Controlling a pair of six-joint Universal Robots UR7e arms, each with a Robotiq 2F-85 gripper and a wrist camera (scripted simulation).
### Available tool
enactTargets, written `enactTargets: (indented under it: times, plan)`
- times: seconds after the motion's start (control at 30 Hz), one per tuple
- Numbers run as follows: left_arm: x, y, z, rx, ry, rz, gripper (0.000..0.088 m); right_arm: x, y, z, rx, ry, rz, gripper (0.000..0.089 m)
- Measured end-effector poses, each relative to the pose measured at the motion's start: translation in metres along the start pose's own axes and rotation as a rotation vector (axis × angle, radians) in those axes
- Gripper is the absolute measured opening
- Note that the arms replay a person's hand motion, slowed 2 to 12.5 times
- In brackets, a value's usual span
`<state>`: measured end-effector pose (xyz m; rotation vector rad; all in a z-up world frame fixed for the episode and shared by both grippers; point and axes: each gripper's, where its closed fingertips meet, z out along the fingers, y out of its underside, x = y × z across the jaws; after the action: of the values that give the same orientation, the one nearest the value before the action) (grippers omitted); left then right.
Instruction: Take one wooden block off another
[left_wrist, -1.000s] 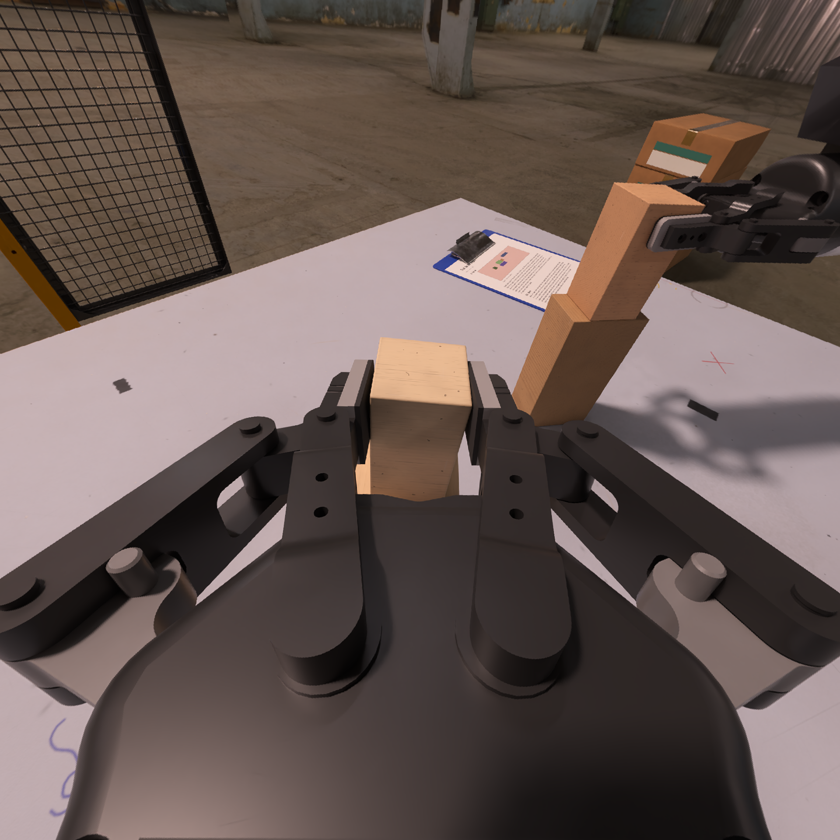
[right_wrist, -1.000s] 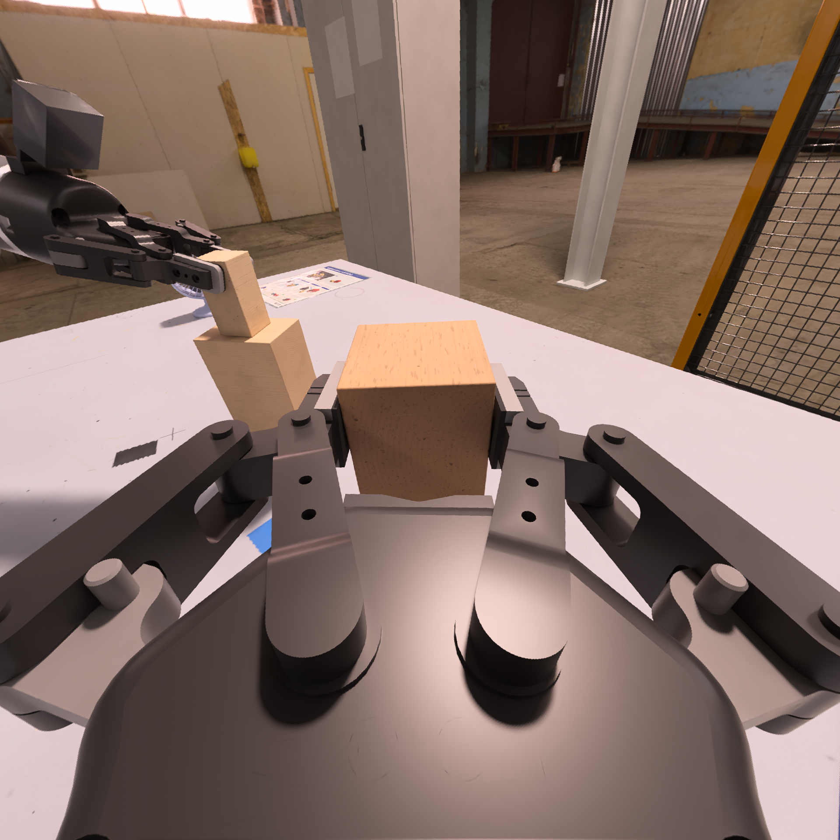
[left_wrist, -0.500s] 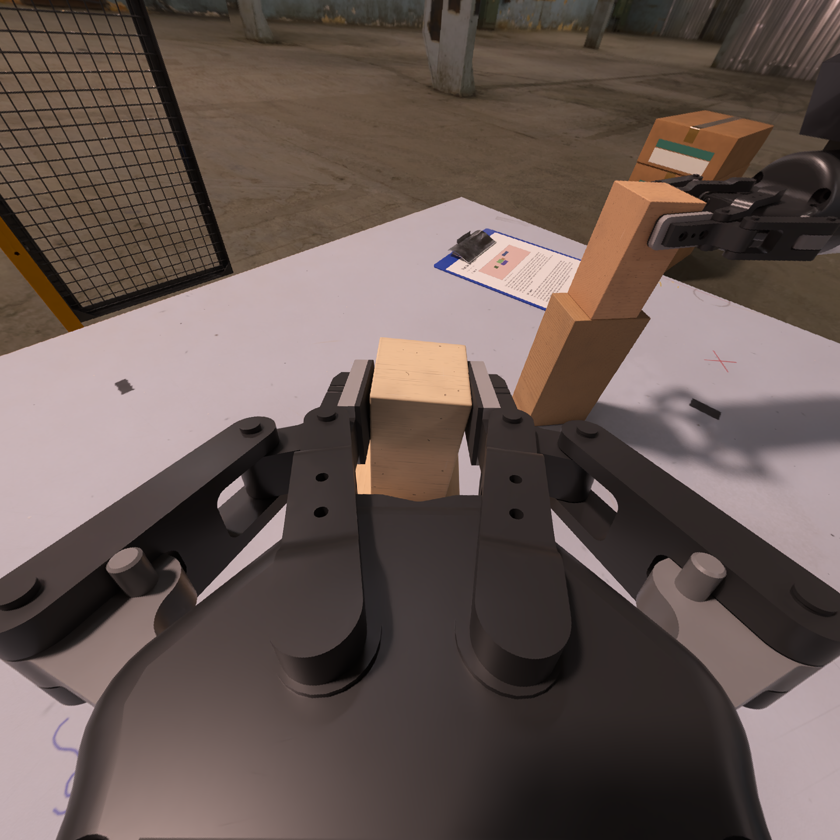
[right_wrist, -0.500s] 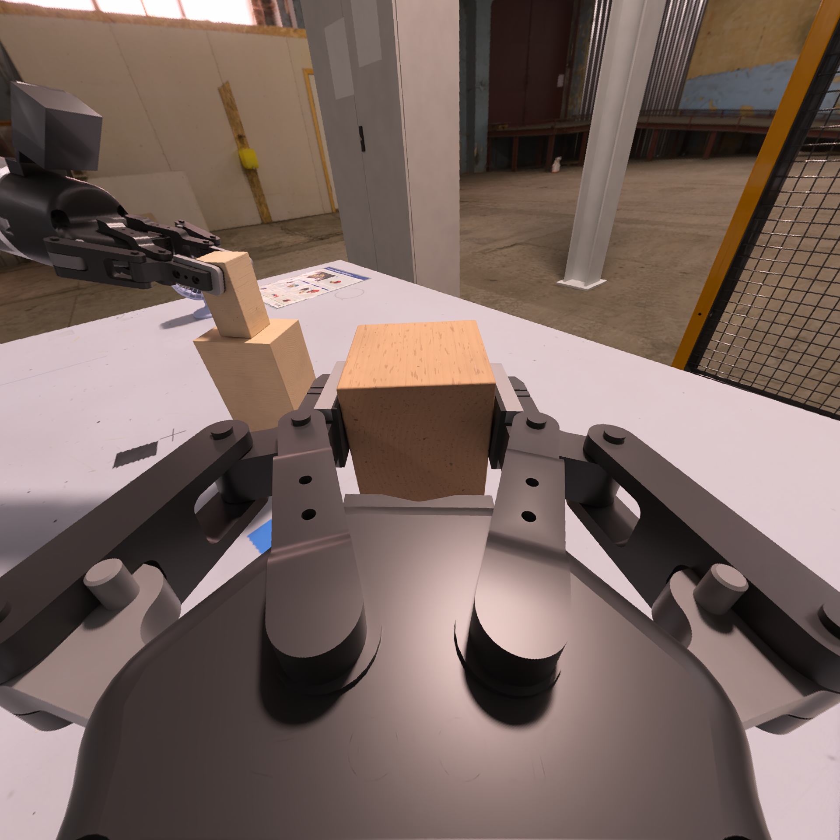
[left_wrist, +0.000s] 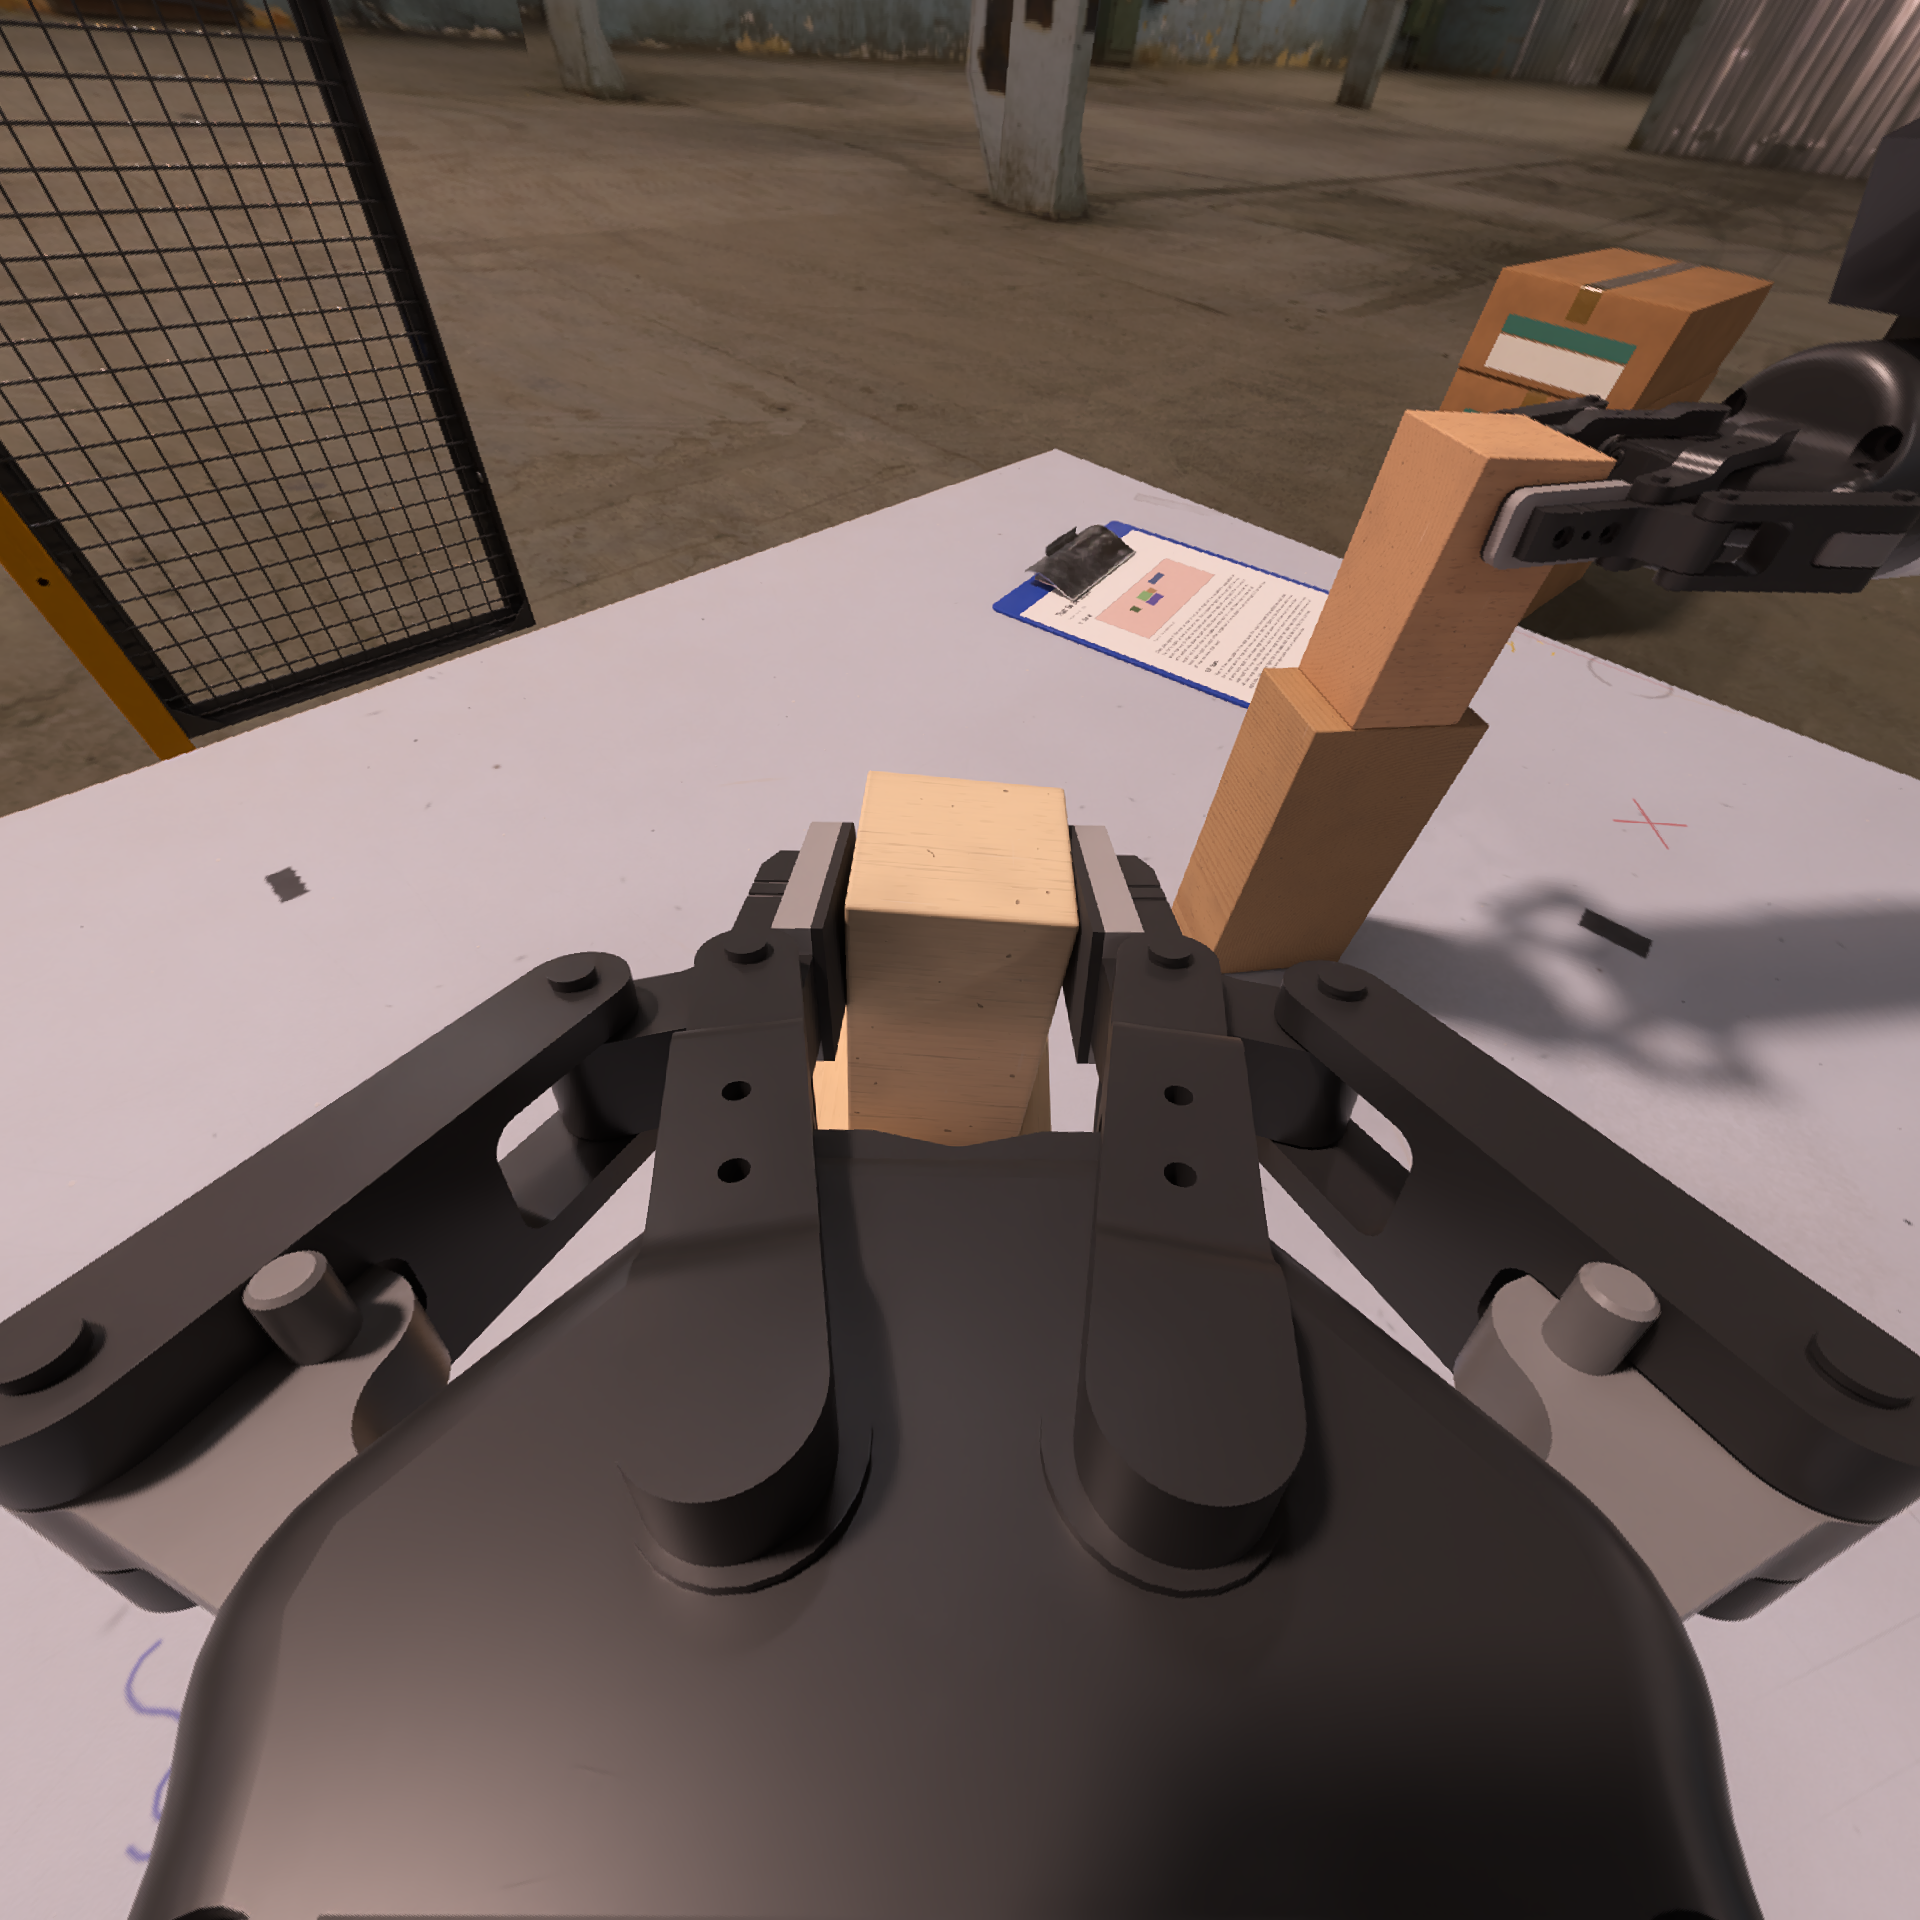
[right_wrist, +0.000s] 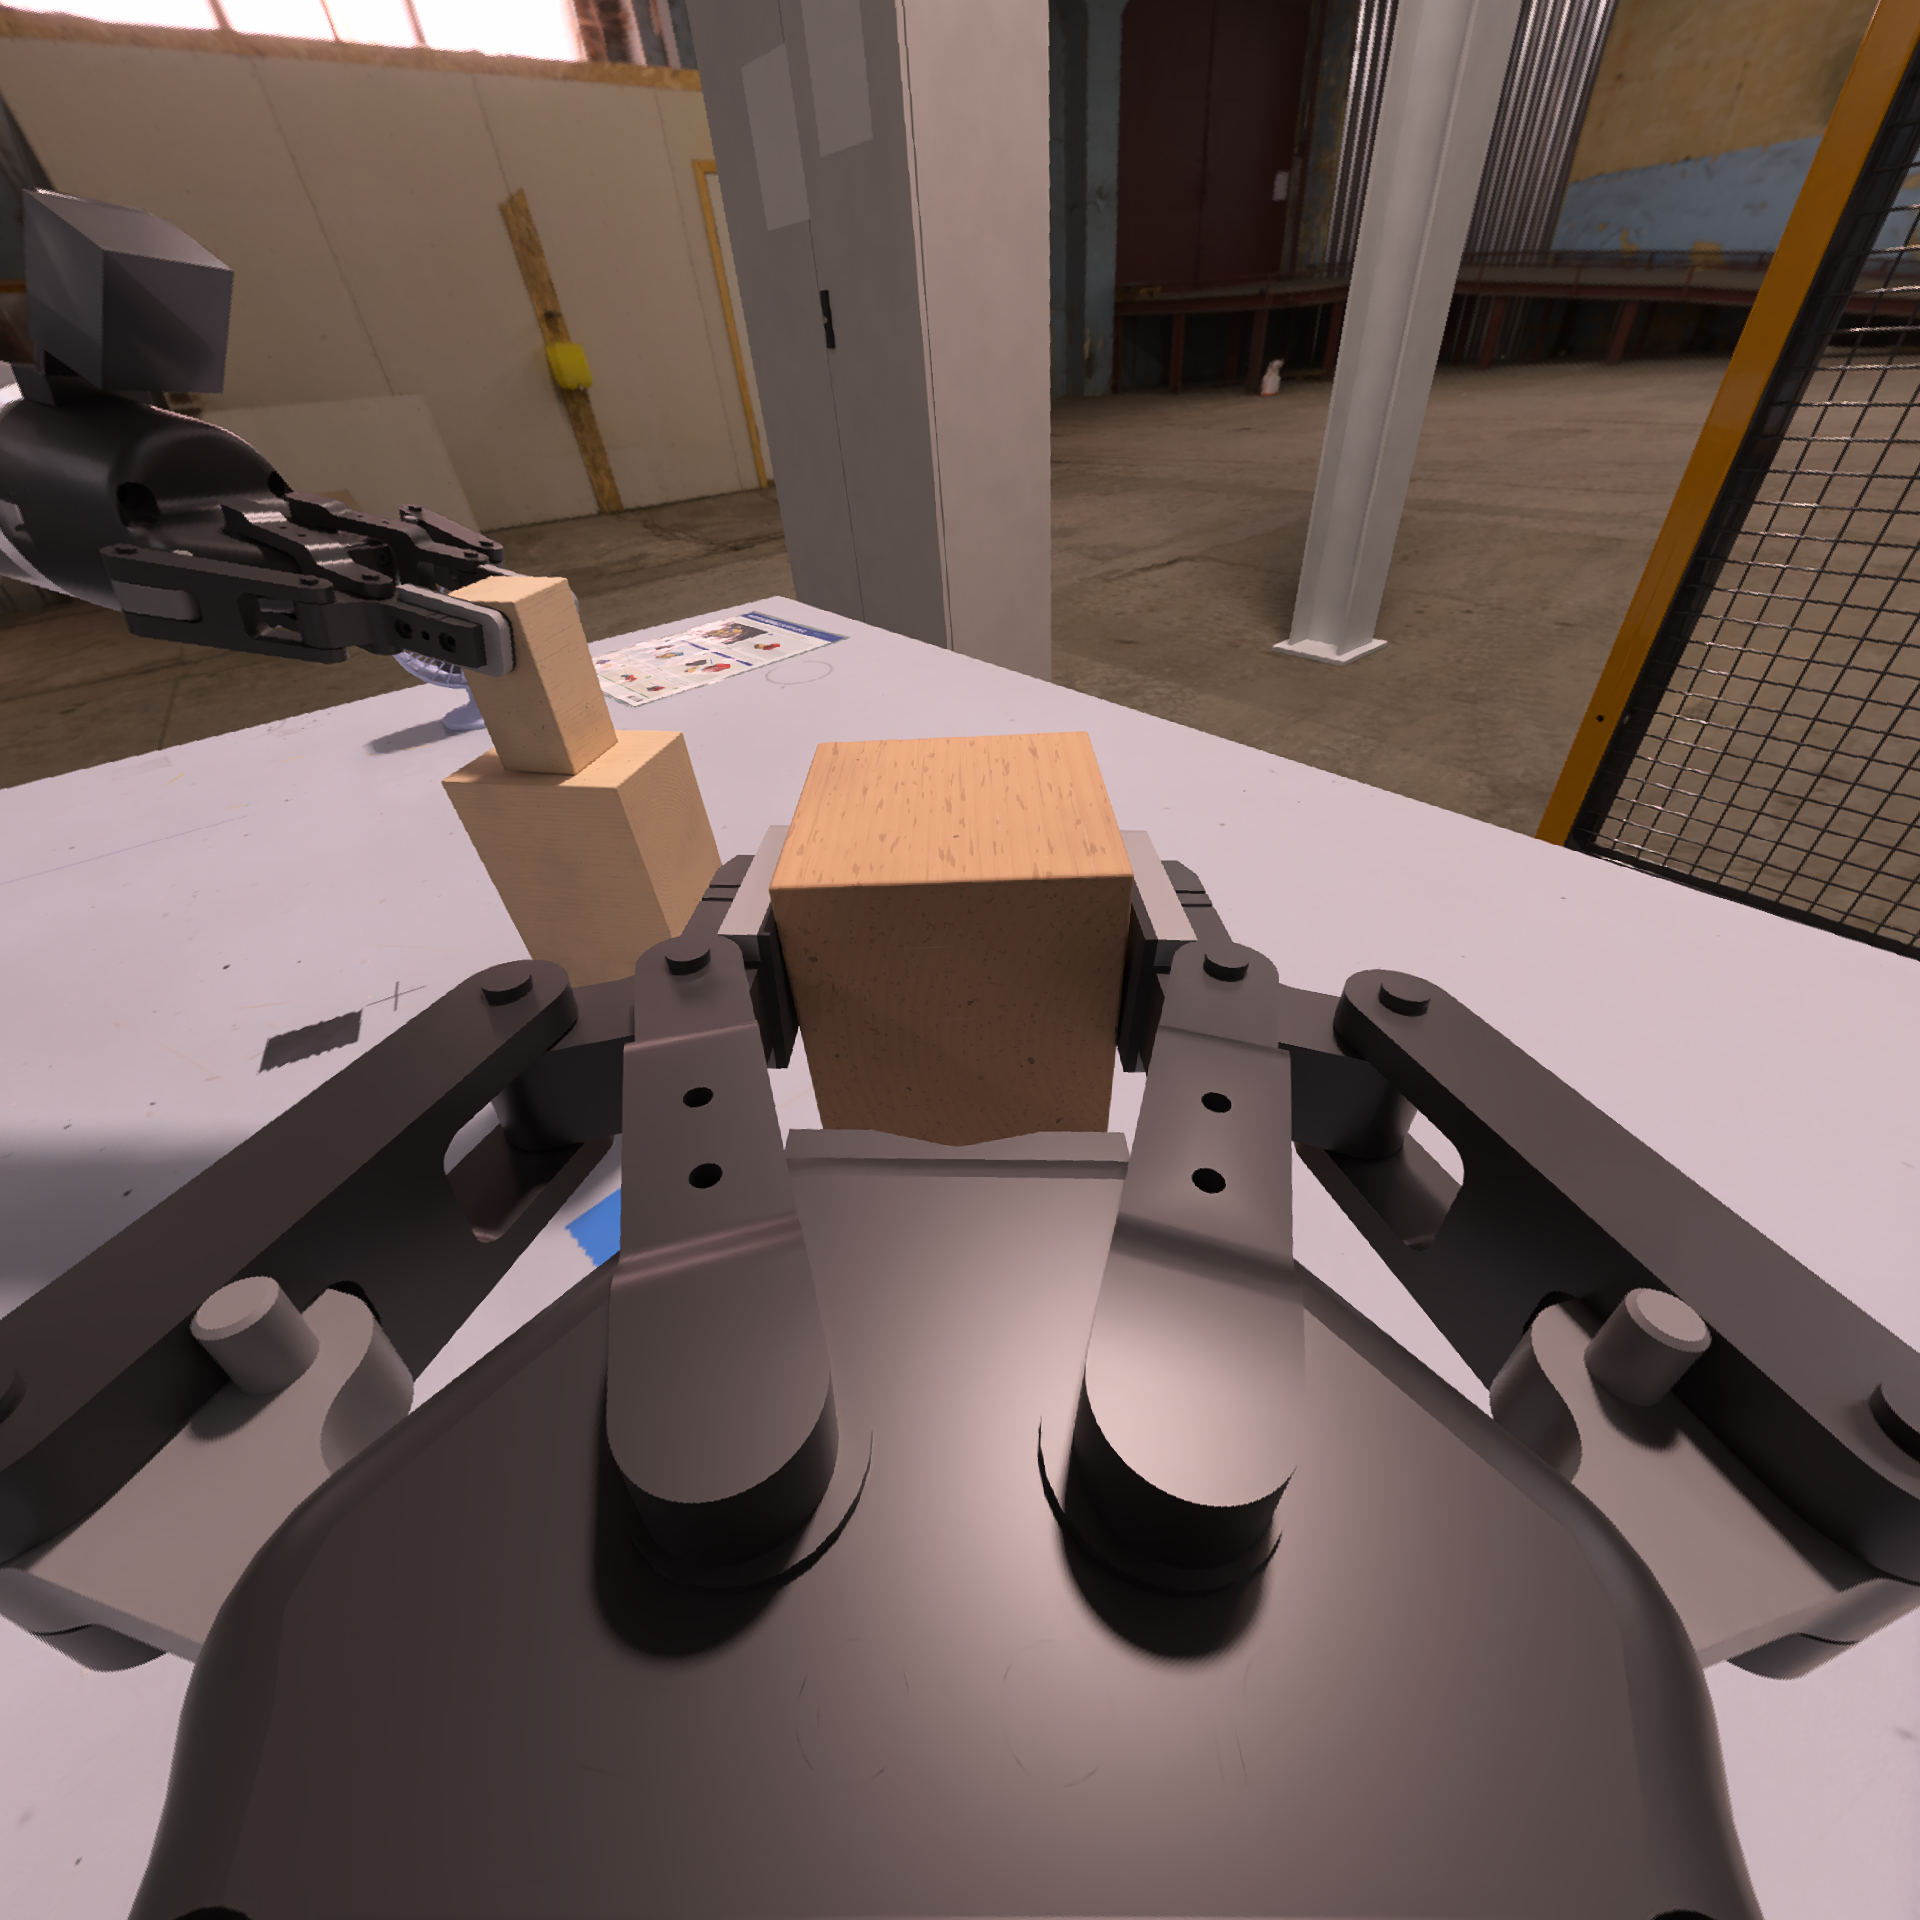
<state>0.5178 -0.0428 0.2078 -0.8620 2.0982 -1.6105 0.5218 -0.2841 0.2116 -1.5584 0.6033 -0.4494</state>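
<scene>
Both stacks gripped, neither yet parted: left claw (left_wrist: 958, 906) clamped on pale upper block (left_wrist: 961, 940), right claw (right_wrist: 951, 902) clamped on darker upper block (right_wrist: 951, 925), each seemingly touching its base block on table (left_wrist: 520, 831).

No visible change since earlier.

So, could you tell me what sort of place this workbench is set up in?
Probably a warehouse or factory hall: bare concrete floor, steel column and a wire-mesh safety fence beside the white table.
</scene>
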Motion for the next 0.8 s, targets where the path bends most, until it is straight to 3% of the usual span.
enactTargets:
  times: [0.8]
  plan:
    - [-0.0004,0.0001,-0.0001,0.004,0.007,-0.004,0.0344,0.0002,0.0002,0.0000,-0.001,-0.001,0.008,0.0474]
